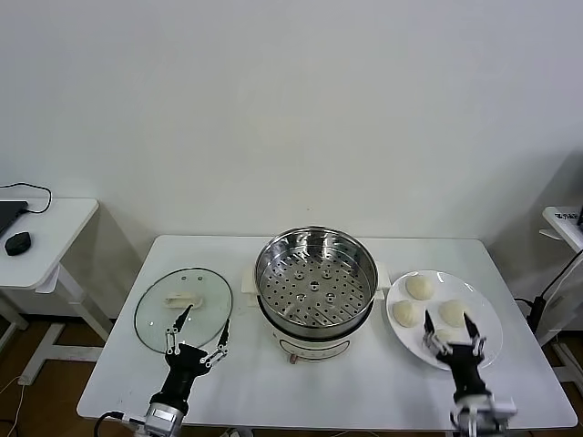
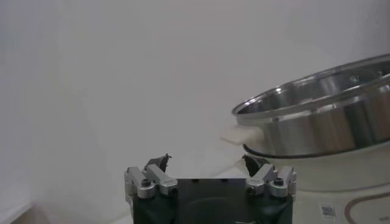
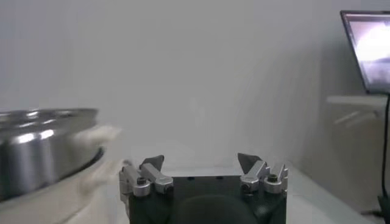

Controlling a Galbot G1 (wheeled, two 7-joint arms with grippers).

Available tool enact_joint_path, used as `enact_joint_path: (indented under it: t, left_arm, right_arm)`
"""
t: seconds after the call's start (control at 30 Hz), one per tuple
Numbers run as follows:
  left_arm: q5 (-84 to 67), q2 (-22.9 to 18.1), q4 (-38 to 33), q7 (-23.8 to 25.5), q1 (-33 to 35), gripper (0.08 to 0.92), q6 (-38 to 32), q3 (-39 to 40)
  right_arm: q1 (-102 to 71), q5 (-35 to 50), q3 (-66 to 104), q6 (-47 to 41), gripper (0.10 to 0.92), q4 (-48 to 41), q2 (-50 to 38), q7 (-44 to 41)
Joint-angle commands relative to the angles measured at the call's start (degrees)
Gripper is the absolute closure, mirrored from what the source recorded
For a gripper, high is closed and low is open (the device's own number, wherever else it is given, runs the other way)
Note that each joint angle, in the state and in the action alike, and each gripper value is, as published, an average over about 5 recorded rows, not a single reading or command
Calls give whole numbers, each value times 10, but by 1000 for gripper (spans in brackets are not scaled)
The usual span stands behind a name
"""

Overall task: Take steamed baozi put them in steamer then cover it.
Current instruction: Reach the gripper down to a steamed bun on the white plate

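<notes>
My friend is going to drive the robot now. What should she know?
Left gripper: open, empty, over the near edge of the glass lid lying on the table.
Right gripper: open, empty, over the near side of the white plate.
Buns sit on the plate; three show.
Steamer stands in the middle, empty and uncovered.
Done: nothing.
Left: move the buns in, then put the lid on.

The right gripper (image 1: 455,328) stands in front of the white plate (image 1: 474,296), covering part of its near rim, and a fourth baozi just beyond its fingers is mostly hidden; three baozi (image 1: 420,287) show plainly. The left gripper (image 1: 197,326) overlaps the near edge of the cover (image 1: 156,309). In the left wrist view the steamer (image 2: 323,122) runs off the frame's edge. Both arms are cut off at the head view's bottom edge.
</notes>
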Motion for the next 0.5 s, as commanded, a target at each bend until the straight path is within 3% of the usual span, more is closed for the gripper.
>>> enact_joint_path:
  t: [0.03, 0.13, 0.23, 0.33, 0.5]
  left_arm:
    - [-1, -1, -5, 0, 0, 177, -1, -1]
    - [-2, -1, -5, 0, -4, 177, 1, 1]
    - [-2, -1, -5, 0, -7, 177, 1, 4]
    - [-2, -2, -4, 1, -11, 177, 2, 7]
    - [-2, -1, -1, 1, -16, 177, 3, 10]
  right_arm:
    - [222, 60, -85, -82, 203, -109, -58, 20]
    - [310, 78, -137, -114, 203, -180, -76, -9]
    - [377, 86, -188, -141, 203, -245, -103, -100]
    - [428, 60, -242, -176, 203, -300, -136, -261]
    - [522, -55, -339, -172, 203, -387, -165, -542]
